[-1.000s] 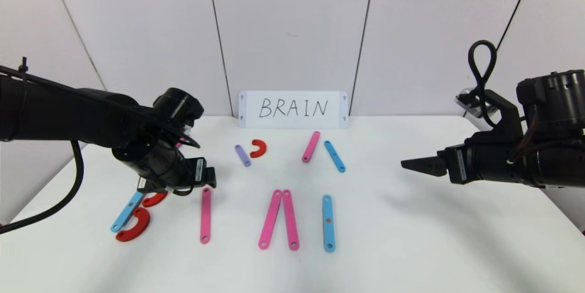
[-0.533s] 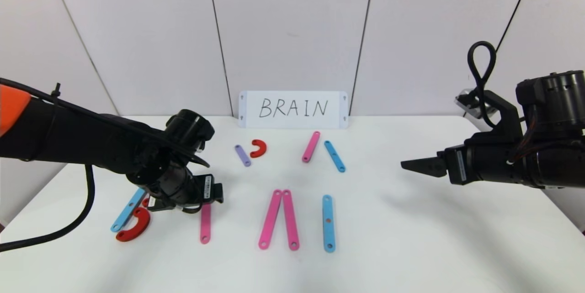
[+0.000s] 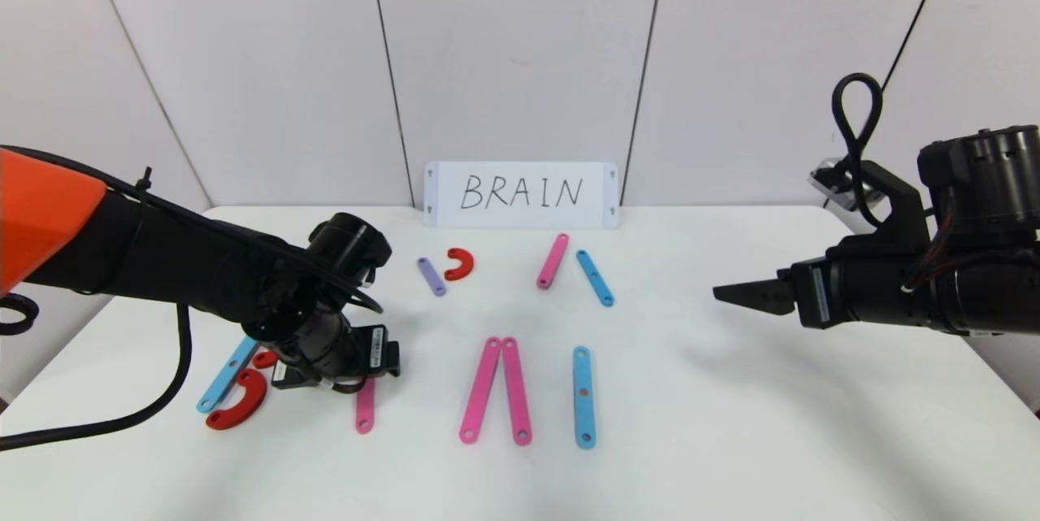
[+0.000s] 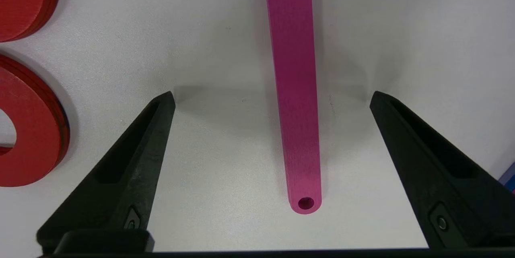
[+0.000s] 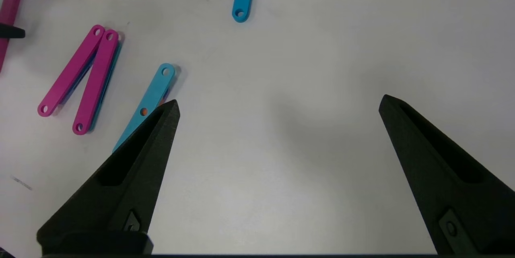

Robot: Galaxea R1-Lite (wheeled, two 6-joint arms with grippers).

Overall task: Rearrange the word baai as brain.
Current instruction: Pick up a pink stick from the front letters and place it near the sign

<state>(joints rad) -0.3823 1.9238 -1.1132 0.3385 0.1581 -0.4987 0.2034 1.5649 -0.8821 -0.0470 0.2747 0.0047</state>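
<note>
The plastic letters lie flat on the white table [image 3: 731, 423]. At the left are a blue strip [image 3: 221, 381] and two red arcs [image 3: 240, 402]. Beside them lies a single pink strip [image 3: 365, 410]. My left gripper [image 3: 361, 379] is open, low over this strip's far half. In the left wrist view the pink strip [image 4: 295, 89] runs between the open fingers [image 4: 132, 161] of my left gripper [image 4: 273, 97], untouched. Two pink strips [image 3: 496, 391] form a narrow V, and a blue strip [image 3: 583, 397] lies right of them. My right gripper [image 3: 723, 292] is open and empty at the right, above the table [image 5: 279, 103].
The white card with handwritten BRAIN [image 3: 522, 194] stands against the back wall. In front of it lie a purple strip [image 3: 431, 276], a red arc [image 3: 461, 263], a pink strip [image 3: 552, 261] and a blue strip [image 3: 595, 278].
My left arm has moved toward the front and right and dropped lower, and now covers the far half of the single pink strip. The right arm and the pieces have not moved.
</note>
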